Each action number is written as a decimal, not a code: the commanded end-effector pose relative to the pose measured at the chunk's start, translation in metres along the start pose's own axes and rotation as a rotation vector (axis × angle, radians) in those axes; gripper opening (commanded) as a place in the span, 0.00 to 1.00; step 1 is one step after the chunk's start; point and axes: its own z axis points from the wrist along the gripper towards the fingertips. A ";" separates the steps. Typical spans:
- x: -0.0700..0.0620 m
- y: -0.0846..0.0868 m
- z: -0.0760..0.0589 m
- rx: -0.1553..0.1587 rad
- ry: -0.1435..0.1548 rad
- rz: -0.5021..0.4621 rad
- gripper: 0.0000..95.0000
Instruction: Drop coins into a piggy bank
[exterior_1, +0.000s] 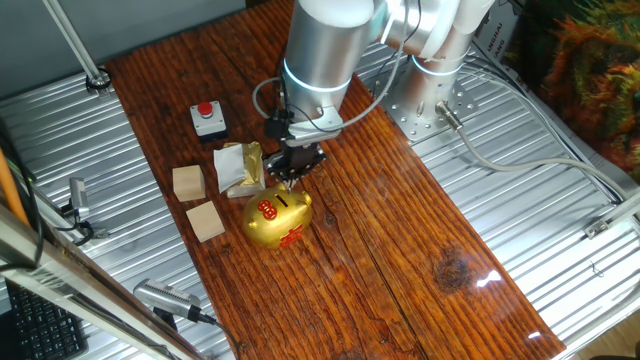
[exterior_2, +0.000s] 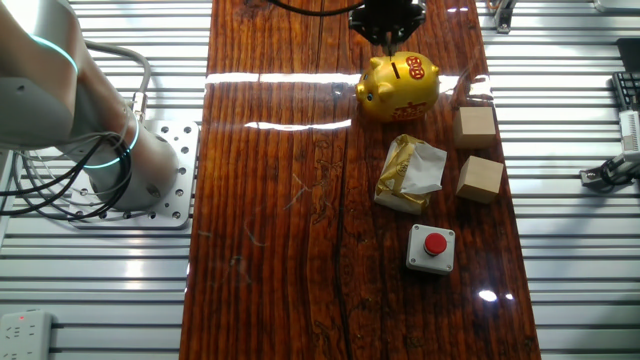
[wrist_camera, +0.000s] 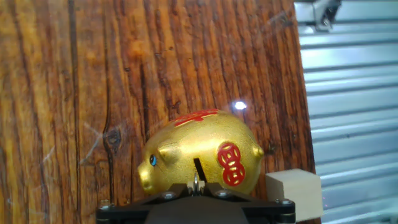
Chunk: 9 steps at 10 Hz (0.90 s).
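Fingers (exterior_1: 291, 181) hang just above the back of the piggy bank (exterior_1: 277, 219), near the centre of one fixed view; in the hand view a thin silvery piece — likely a coin (wrist_camera: 196, 183) — sits pinched between them right over the dark slot (wrist_camera: 199, 167), so they appear closed on it, though the tips themselves are mostly hidden at the bottom edge of that frame.

The piggy bank stands upright on the wooden surface (exterior_1: 400, 240), gold with red markings on its flank and back. What it holds inside cannot be seen.

To its left in one fixed view lie two wooden cubes (exterior_1: 188, 182) (exterior_1: 205, 221), close to the surface's left edge, and a crumpled white-and-gold wrapper (exterior_1: 240, 167) just above the pig. A small grey box with a red button (exterior_1: 208, 118) sits further up, toward the upper left.

Open wood stretches to the right and lower right of the pig — a broad bare run down to the frame's bottom. Ribbed metal panels (exterior_1: 80, 150) flank the surface on both sides.
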 end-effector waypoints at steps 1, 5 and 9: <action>-0.001 -0.001 0.002 0.014 0.007 -0.051 0.00; -0.001 -0.002 0.003 0.044 0.024 -0.069 0.00; 0.000 -0.004 0.007 0.046 0.014 -0.077 0.00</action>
